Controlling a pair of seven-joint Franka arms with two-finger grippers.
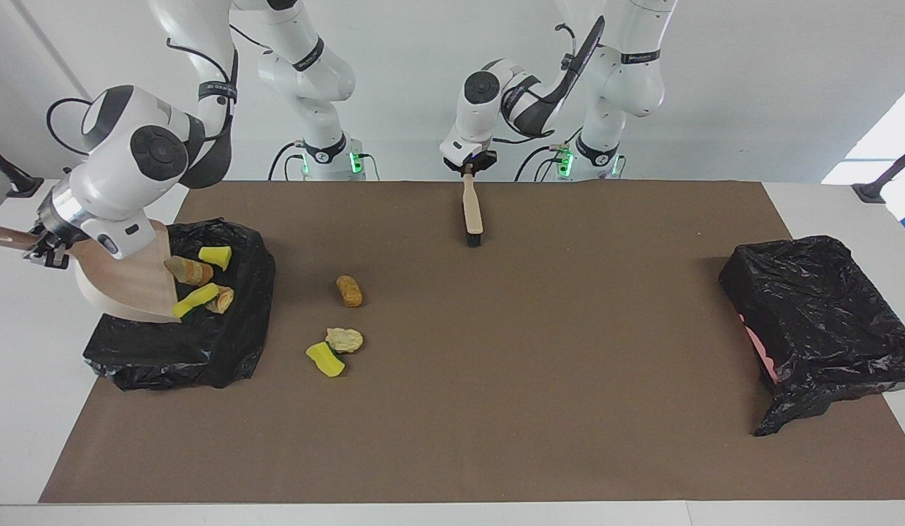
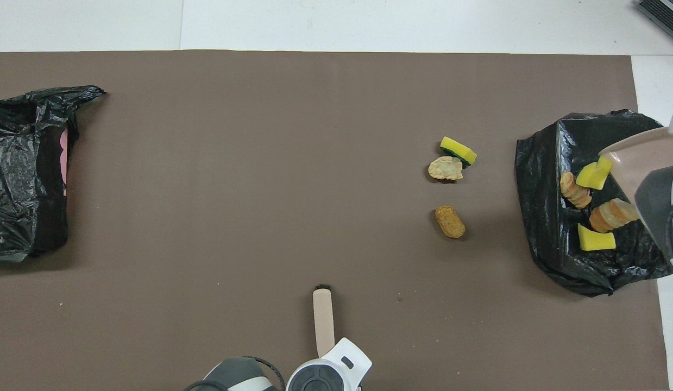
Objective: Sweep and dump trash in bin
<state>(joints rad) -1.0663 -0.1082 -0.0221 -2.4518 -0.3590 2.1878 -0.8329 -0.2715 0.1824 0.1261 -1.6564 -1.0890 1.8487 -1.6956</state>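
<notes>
A: Where's the trash?

B: Split in two lots. Four scraps (image 1: 201,281) are at the lip of the tipped dustpan (image 1: 123,281) over the black-bagged bin (image 1: 226,343) at the right arm's end of the table: two yellow spongy chunks and two tan-orange lumps, lying on or just above the bag.

A: And the other lot?

B: Three pieces lie on the brown mat (image 1: 496,380), between that bin and the middle of the table. A tan lump (image 1: 348,290) sits by itself; a pale lump (image 1: 344,339) and a yellow chunk (image 1: 325,359) touch each other, farther from the robots.

A: Who holds the pan?

B: The right gripper (image 1: 47,248), clamped on the pan's handle, with the pan tilted steeply mouth-down. The wrist hides much of the fingers, so I read the grip from the handle jutting out past them.

A: The other arm?

B: The left gripper (image 1: 468,166) hangs over the mat's edge nearest the robots, jaws closed on the handle of the hand brush (image 1: 471,212), bristles down at the mat; whether they touch it I can't tell.

A: Anything else?

B: A second black-bagged bin (image 1: 817,321) at the left arm's end of the table.
</notes>
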